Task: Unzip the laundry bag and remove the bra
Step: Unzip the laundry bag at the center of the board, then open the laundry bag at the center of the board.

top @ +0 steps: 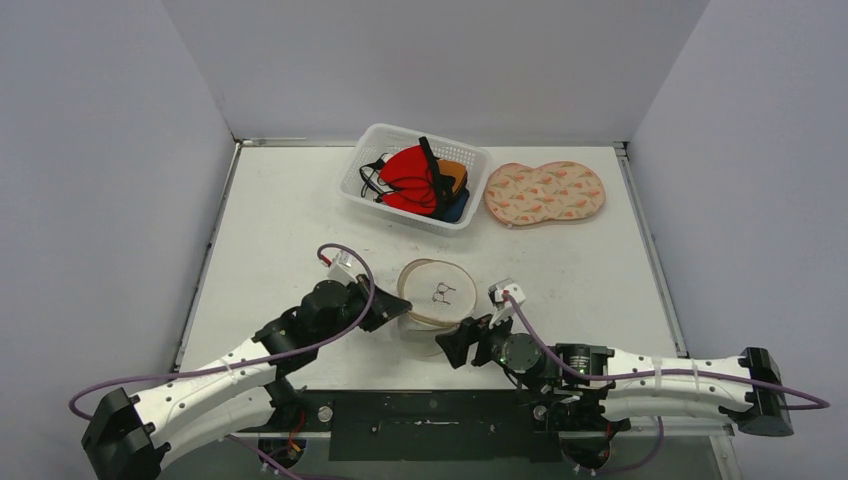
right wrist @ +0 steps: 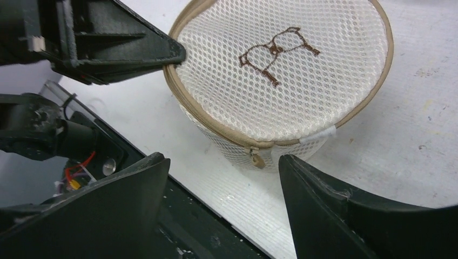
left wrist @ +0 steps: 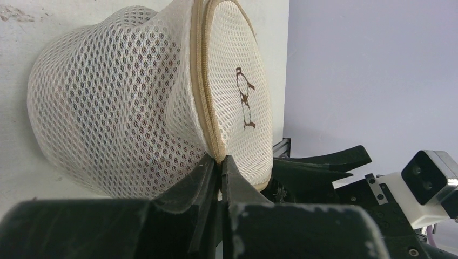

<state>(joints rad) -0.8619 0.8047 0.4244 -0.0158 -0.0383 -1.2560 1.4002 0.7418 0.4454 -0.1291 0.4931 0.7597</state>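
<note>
The laundry bag (top: 437, 292) is a round white mesh drum with a tan zip round its lid and a brown embroidered mark on top. It stands near the table's front edge. My left gripper (left wrist: 220, 160) is shut on the tan zip seam at the rim of the bag (left wrist: 124, 97). In the right wrist view the small tan zip pull (right wrist: 259, 159) hangs on the near side of the bag (right wrist: 281, 70), close to a white tab. My right gripper (right wrist: 222, 160) stands open just in front of the pull, touching nothing. The bra is hidden.
A white basket (top: 372, 150) of red, orange and blue garments with black straps stands at the back. A peach patterned flat piece (top: 545, 192) lies to its right. Grey walls close in the left, right and back sides. The black mounting rail (top: 430, 420) runs along the near edge.
</note>
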